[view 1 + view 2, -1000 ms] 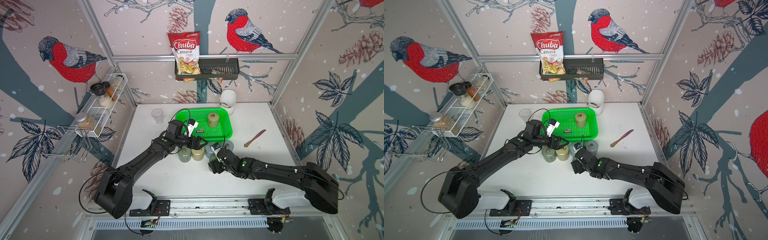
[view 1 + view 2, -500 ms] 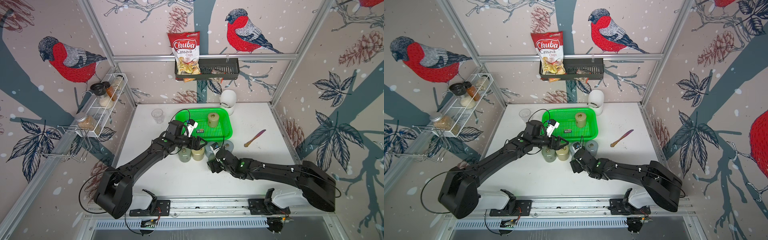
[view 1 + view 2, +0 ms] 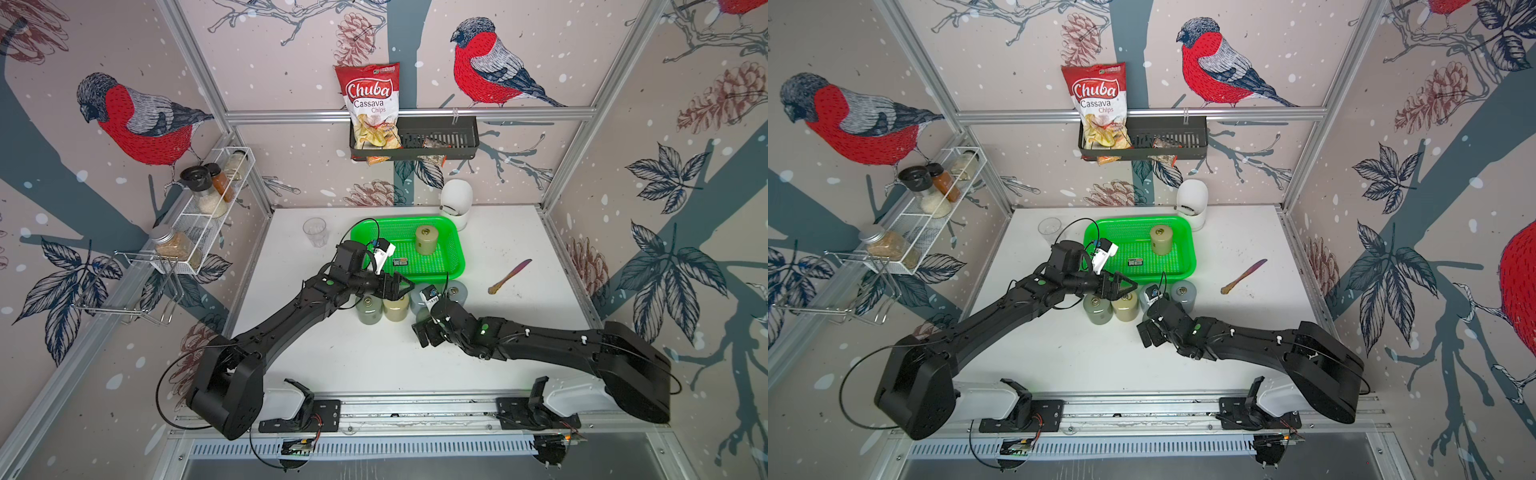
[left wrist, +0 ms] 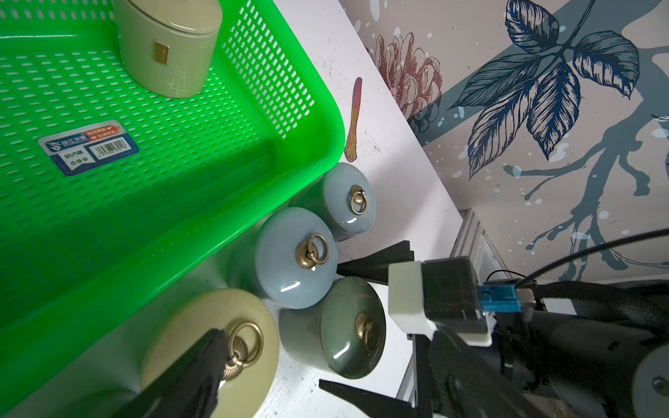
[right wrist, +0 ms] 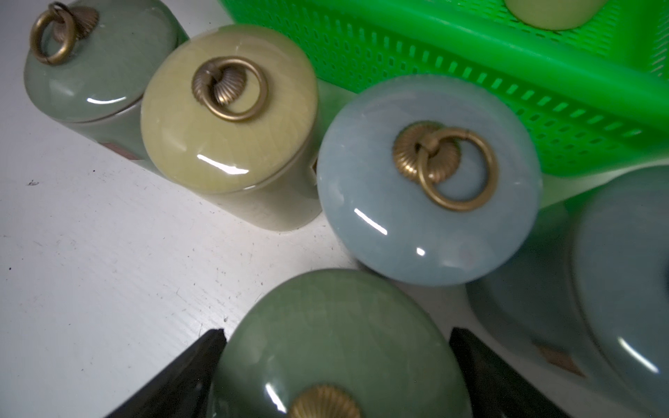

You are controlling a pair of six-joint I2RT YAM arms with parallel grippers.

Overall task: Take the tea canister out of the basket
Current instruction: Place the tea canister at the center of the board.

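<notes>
Wallpaper (image 3: 582, 174) printed with red-breasted birds, pine cones and dark leaves is covering the three walls, and aluminium bars (image 3: 519, 111) are framing them. A black slotted rack (image 3: 457, 135) is hanging from the back bar; a white wire rack (image 3: 189, 226) is hanging on the left wall. A white, scuffed counter (image 3: 353, 365) is lying below under even light, a metal rail (image 3: 415, 409) running along its near edge.
</notes>
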